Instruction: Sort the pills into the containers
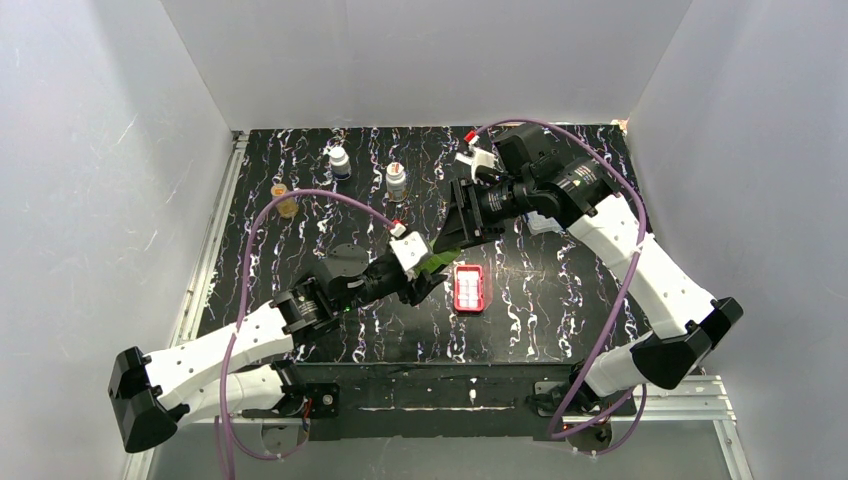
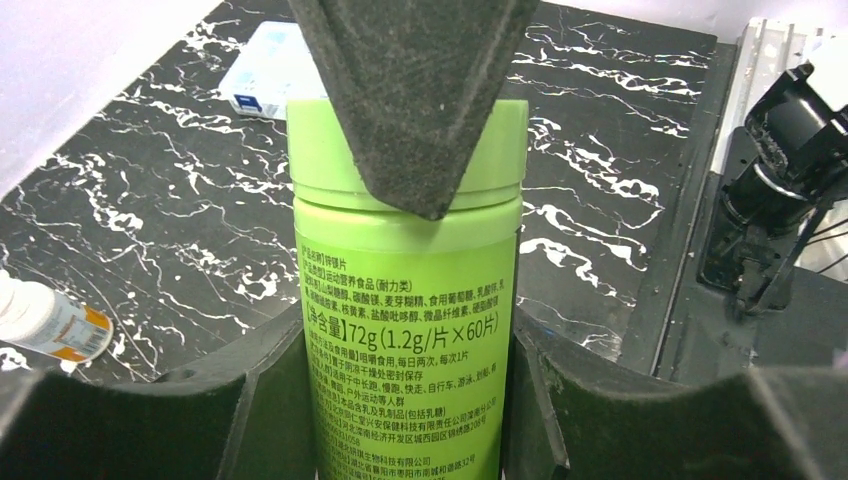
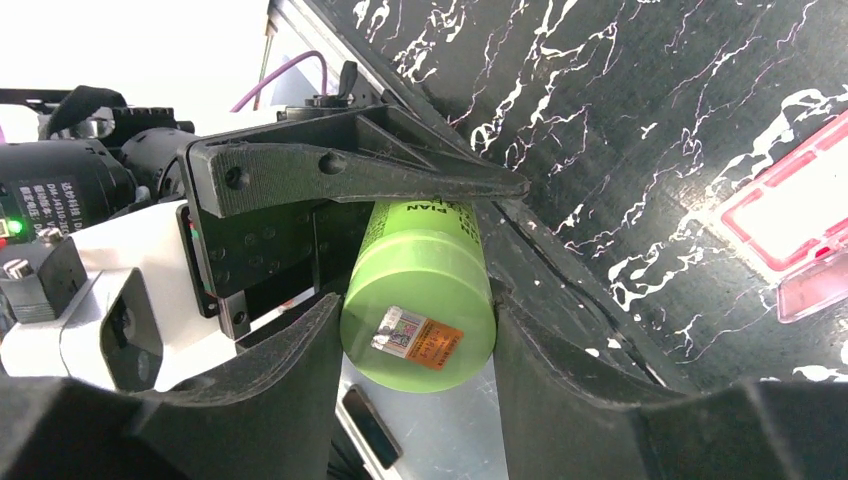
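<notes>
A lime green pill bottle (image 2: 408, 300) with printed text is held off the table between both arms, also seen in the top view (image 1: 432, 263). My left gripper (image 2: 410, 400) is shut on its body. My right gripper (image 3: 420, 335) is shut on its green cap (image 3: 420, 320), which bears an orange sticker; one right finger (image 2: 410, 90) covers the cap in the left wrist view. The red pill case (image 1: 468, 288) with whitish compartments lies flat just right of the bottle, and shows in the right wrist view (image 3: 790, 210). No loose pills show.
Two white bottles (image 1: 339, 162) (image 1: 397, 181) and a small orange-capped one (image 1: 286, 202) stand at the back left. A clear flat box (image 2: 265, 80) lies under the right arm. A white bottle (image 2: 45, 322) shows at the left in the left wrist view.
</notes>
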{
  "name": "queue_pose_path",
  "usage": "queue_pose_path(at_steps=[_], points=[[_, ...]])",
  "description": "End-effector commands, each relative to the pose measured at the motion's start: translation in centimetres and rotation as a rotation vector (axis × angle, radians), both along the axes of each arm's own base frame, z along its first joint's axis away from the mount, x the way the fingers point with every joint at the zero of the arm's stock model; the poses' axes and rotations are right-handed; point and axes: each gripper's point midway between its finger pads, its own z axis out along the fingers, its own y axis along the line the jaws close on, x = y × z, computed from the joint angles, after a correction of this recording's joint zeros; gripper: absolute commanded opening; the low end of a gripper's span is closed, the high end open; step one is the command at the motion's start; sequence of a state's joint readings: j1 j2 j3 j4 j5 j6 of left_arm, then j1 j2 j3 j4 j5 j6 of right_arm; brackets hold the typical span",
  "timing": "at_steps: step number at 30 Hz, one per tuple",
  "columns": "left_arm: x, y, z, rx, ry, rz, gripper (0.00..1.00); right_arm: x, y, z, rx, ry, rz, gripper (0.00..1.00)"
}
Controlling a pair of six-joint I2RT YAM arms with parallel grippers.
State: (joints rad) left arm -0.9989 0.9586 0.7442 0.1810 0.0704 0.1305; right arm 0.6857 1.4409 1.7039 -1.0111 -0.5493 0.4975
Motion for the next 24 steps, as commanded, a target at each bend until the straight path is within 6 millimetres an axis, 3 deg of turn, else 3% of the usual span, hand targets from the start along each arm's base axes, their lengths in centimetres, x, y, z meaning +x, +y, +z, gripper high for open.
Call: queue_pose_path(at_steps=[1,9,17,21,24], points=[[-2.0,-1.1,3.3,-0.083,0.059,-0.093,0.00,0.0,-0.2,2.2,0.068,-0.176,0.067,0.29],[-8.1,-2.5,7.4,-0.225,0.200,-0.395,0.00,-2.0,0.3,5.4,0.248,-0.381,0.244,0.26],[-11.9,-2.4,9.9,-0.309,0.258,-0.593,0.00,-5.7,0.1,9.2,0.440,-0.517,0.449,0.30],[-12.3,-2.3,10.2,-0.316,0.264,-0.616,0.00,-5.9,0.0,9.6,0.451,-0.543,0.457,0.47],[-11.3,-2.2,9.5,-0.287,0.236,-0.555,0.00,-5.5,-0.1,9.3,0.424,-0.535,0.425,0.81]])
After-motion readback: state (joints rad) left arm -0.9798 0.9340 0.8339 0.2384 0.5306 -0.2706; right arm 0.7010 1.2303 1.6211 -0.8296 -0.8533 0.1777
